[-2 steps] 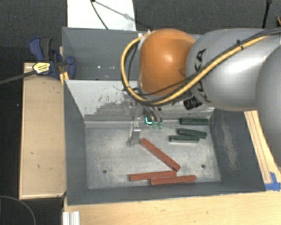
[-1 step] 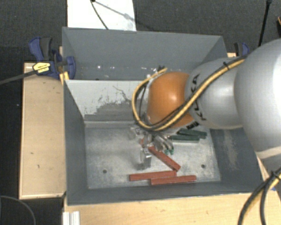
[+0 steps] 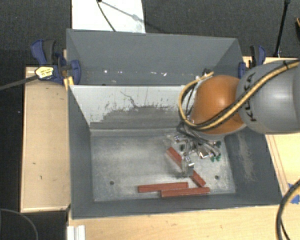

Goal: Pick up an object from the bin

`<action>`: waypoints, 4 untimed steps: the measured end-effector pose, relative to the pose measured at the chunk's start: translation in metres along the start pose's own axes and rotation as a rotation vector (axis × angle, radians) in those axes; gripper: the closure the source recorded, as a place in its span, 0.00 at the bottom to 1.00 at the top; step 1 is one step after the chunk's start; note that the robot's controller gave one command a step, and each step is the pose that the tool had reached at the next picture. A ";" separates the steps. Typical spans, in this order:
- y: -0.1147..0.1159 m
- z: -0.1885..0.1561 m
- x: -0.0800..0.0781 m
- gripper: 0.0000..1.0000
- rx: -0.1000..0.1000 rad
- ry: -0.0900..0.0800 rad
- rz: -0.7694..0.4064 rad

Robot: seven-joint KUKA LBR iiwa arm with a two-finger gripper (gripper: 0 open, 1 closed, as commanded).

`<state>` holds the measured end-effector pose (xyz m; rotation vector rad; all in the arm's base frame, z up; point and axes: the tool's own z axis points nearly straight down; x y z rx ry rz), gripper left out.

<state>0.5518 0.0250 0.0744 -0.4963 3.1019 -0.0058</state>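
My gripper (image 3: pixel 186 162) is low in the right half of the bin, under the orange cover. Its metal fingers stand around a long red-brown stick (image 3: pixel 173 155) that lies tilted on the floor; whether they press on it I cannot tell. One end of that stick lies just below and to the right of the fingers. Two long red-brown sticks (image 3: pixel 163 187) (image 3: pixel 185 192) lie side by side near the front wall, below the gripper.
The arm comes in from the right and hides the bin's right rear part. A small dark green thing (image 3: pixel 216 157) shows beside the gripper on its right. Most of the left half of the bin floor is bare metal.
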 end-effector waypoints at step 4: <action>-0.127 -0.146 0.048 1.00 0.000 -0.009 0.225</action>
